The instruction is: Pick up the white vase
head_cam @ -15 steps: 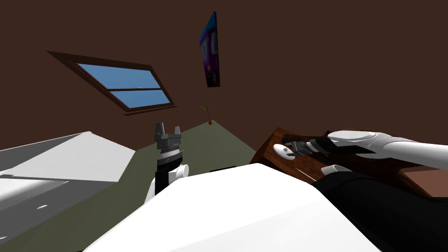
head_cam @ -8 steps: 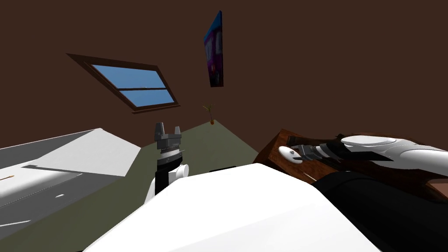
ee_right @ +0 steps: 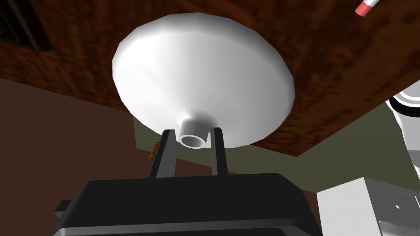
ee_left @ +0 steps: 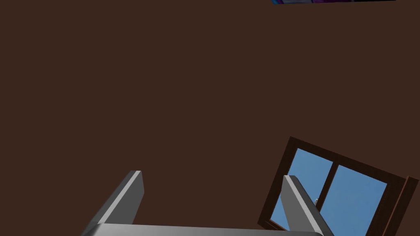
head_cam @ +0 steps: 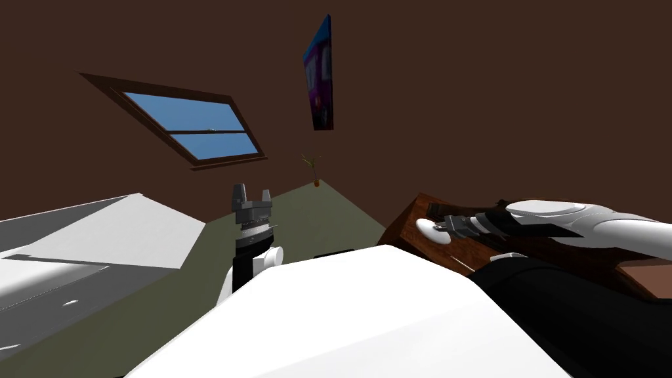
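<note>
The white vase (ee_right: pixel 203 78) has a wide, flat round body and a short narrow neck. It stands upright on the dark wooden table (ee_right: pixel 328 82), with the neck pointing up. My right gripper (ee_right: pixel 192 132) is open around that neck, one finger on each side. In the head view the vase (head_cam: pixel 430 230) shows near the table's (head_cam: pixel 410 216) left corner, with the right gripper (head_cam: pixel 446 227) reaching in from the right. My left gripper (head_cam: pixel 251 197) is raised in front of my chest, open and holding nothing.
A red and white stick (ee_right: pixel 368 6) lies on the table beyond the vase. A dark object (ee_right: pixel 20 24) sits at the table's far side. White furniture (head_cam: pixel 118 230) stands to my left, and a small plant (head_cam: pixel 314 172) stands in the far corner of the olive floor.
My right gripper's fingers have closed in on the vase's neck. The head camera has swung slightly. The left arm has not moved.
</note>
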